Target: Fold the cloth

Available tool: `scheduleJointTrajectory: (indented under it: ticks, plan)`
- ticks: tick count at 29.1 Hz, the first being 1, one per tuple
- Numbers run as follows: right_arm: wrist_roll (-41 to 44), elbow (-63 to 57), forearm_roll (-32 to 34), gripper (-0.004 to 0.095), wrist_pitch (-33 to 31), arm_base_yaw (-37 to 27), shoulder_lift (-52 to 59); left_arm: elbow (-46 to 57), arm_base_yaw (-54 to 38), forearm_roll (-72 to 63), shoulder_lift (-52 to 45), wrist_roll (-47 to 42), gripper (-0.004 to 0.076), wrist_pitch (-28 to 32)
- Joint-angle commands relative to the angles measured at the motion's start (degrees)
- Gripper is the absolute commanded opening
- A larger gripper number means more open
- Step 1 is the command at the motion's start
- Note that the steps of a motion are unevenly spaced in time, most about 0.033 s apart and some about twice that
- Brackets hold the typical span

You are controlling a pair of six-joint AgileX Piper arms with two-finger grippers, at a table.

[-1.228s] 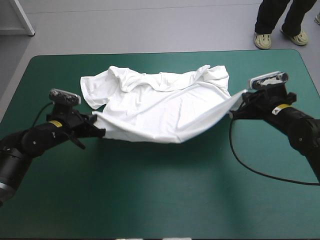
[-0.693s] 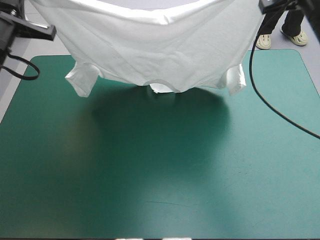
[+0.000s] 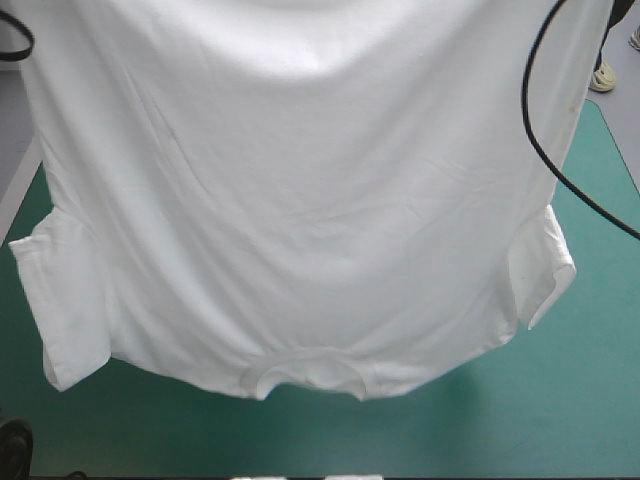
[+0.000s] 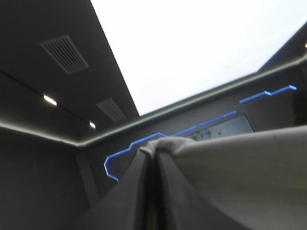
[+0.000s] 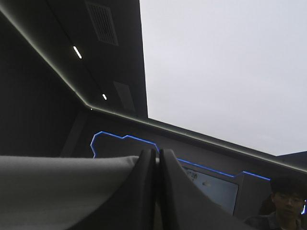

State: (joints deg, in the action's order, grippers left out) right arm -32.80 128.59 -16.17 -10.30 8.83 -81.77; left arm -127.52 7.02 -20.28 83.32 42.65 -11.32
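Because we mean, as we judge it, to spread it flat before any fold, our left jaws and right jaws are each pressed all but together on the T-shirt point(image 3: 300, 200) at its upper edge, held high and well apart. So it hangs as a wide white sheet, neck lowest, sleeves dangling either side, above the teal-green table point(image 3: 590, 420) beyond.

The T-shirt point(image 3: 300, 200) hangs over the table point(image 3: 590, 410), collar point(image 3: 305, 376) lowest, sleeves point(image 3: 70, 300) at either side, seemingly clear of it.
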Motion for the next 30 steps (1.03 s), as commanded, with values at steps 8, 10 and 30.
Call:
scheduleJointTrajectory:
  ticks: [8, 10, 30]
  plan:
    - [-0.36, 7.52, -0.32, -0.0018, 7.74, -0.17, -17.32, -4.72, 0.05, -0.48, 13.07, 2.75, 0.0020, 10.69]
    - [-0.61, 12.83, -0.33, -0.0018, 7.97, -0.31, -20.61, -10.08, 0.05, -0.48, 17.03, 3.00, 0.0020, 9.91]
    - [1.15, 16.58, -6.60, 0.0005, -17.82, -5.03, -25.20, -12.51, -3.44, -0.78, 23.72, -9.63, 0.0019, -12.87]
